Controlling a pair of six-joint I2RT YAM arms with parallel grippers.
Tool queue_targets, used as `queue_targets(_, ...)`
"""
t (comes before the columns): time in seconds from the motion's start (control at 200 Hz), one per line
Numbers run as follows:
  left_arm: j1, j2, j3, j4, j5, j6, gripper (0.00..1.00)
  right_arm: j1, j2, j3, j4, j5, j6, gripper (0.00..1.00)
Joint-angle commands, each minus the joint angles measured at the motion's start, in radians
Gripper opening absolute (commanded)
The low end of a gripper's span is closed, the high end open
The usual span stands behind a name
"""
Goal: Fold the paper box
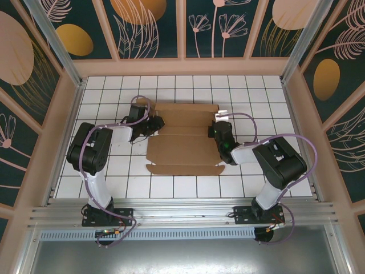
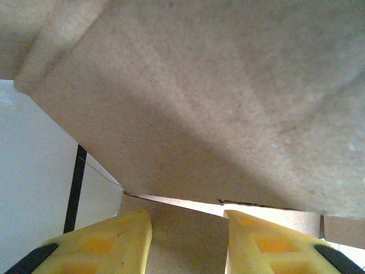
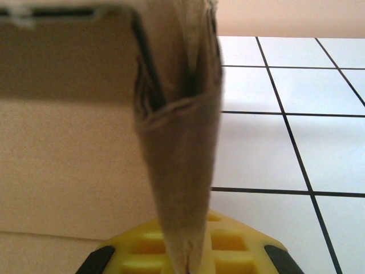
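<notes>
Counter (image 1: 251, 114): paper box (image 1: 182, 142) lay mid-grid, mostly a flat sheet, back wall raised. Right gripper (image 3: 185, 254) was clamped on the right-edge flap, pinched upright. Left gripper (image 2: 188, 234) sat fingers apart under the left flap, gripping nothing. Most folding looked undone.

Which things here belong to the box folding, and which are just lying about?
Job: paper box; right gripper, shut on one of its flaps; left gripper, open at its left side.
Just there: white tiled table; patterned walls.
</notes>
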Motion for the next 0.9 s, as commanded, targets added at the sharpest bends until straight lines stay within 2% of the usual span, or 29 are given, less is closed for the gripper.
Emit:
queue_targets(0.0,-0.018,0.048,-0.007,-0.046,0.038,-0.009,0.39,0.016,0.025,0.021,-0.052,-0.049,0.018,0.0)
queue_targets(0.49,-0.039,0.087,0.048,-0.151,0.002,0.031,0.4,0.015,0.034,0.041,-0.077,-0.045,0.011,0.0)
queue_targets(0.681,-0.036,-0.036,0.053,-0.24,-0.088,0.074,0.41,0.006,0.027,0.059,-0.092,-0.009,-0.019,0.0)
queue_targets(0.866,-0.007,-0.178,-0.059,-0.245,-0.138,0.058,0.42,-0.007,0.016,0.076,-0.118,0.008,-0.019,0.0)
queue_targets(0.896,0.002,-0.203,-0.076,-0.249,-0.144,0.058,0.42,-0.041,0.011,0.077,-0.12,0.005,-0.019,0.0)
